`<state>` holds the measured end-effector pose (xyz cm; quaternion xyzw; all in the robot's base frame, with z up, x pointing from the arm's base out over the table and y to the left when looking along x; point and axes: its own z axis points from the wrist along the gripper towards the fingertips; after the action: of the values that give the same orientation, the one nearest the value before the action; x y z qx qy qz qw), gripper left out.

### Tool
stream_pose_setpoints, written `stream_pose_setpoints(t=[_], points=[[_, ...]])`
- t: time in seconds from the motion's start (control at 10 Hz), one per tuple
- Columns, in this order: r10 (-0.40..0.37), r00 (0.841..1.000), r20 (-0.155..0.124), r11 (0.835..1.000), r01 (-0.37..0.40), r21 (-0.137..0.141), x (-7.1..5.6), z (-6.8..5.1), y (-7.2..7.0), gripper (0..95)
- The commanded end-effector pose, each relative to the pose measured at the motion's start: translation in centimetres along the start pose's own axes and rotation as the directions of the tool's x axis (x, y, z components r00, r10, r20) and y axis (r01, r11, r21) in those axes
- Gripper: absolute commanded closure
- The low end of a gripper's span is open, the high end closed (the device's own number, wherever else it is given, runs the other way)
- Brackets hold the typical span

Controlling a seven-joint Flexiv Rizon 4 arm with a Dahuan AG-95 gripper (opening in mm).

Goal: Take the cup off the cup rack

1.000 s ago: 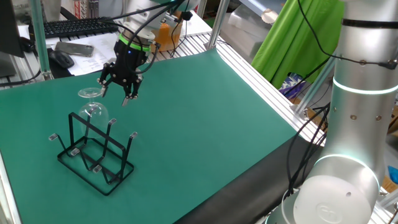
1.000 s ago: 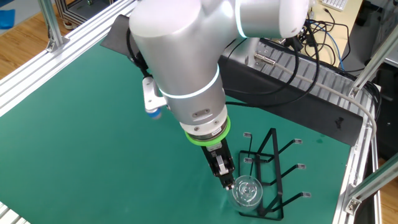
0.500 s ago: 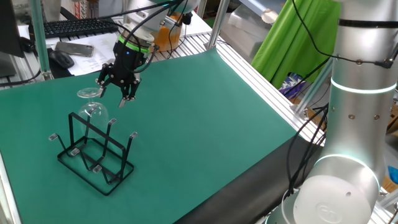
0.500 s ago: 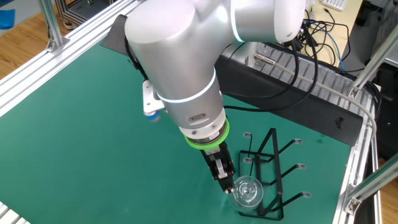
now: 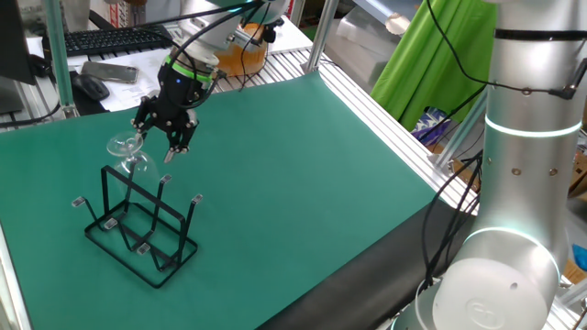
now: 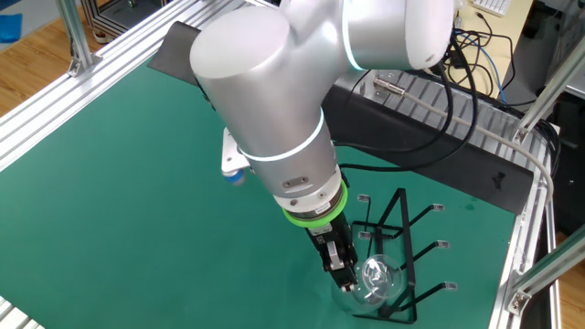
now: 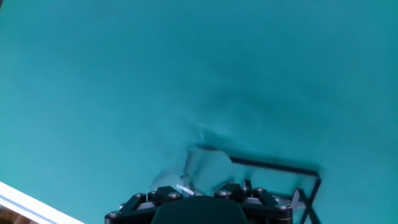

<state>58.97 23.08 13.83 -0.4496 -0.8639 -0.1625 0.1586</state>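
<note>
The clear stemmed cup hangs tilted on a prong at the far end of the black wire cup rack, with its round foot pointing up and left. My gripper is right beside it at stem height, its fingers spread, and one fingertip is next to the foot. In the other fixed view the gripper touches the left side of the cup, which leans against the rack. The hand view shows the cup blurred just ahead of the gripper body, with the rack behind it; the fingertips are hidden.
A green mat covers the table. A keyboard, a mouse and an orange object lie beyond the far edge. Aluminium rails line the right side. The robot base stands front right.
My gripper has moved left and down to the cup's stem. The cup has tilted, and its foot has dropped towards the left.
</note>
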Motion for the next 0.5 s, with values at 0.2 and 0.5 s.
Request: stream_pose_setpoints(t=[0.2, 0.5], points=[[0.01, 1.0, -0.017, 1.0, -0.01, 0.002, -0.02, -0.03, 0.09, 38.0], [0.012, 0.999, -0.043, 1.0, -0.012, 0.009, 0.05, 0.05, 0.05, 38.0]])
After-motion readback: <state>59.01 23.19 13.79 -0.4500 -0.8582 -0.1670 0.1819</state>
